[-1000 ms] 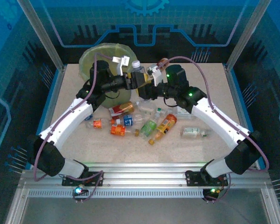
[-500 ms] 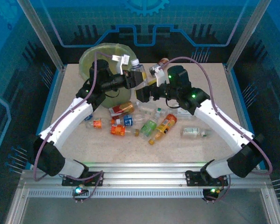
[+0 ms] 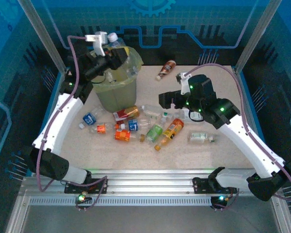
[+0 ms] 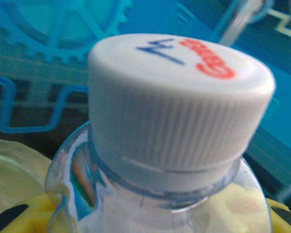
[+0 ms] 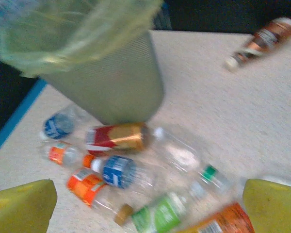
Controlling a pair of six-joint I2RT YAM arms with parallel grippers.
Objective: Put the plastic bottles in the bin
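Round grey bin [image 3: 117, 93], yellow-green bag liner. Left gripper [image 3: 116, 51]: clamped on clear white-capped plastic bottle [image 4: 179, 97], above bin's rim. Right gripper [image 5: 148, 208]: fingers spread wide, empty, right of bin. Loose labelled bottles [image 3: 140, 127]: lying before bin.

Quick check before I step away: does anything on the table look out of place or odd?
One brown-labelled bottle lies on its side alone near the far edge of the table, well apart from the cluster of bottles lying beside the bin. Nothing looks spilled or broken.
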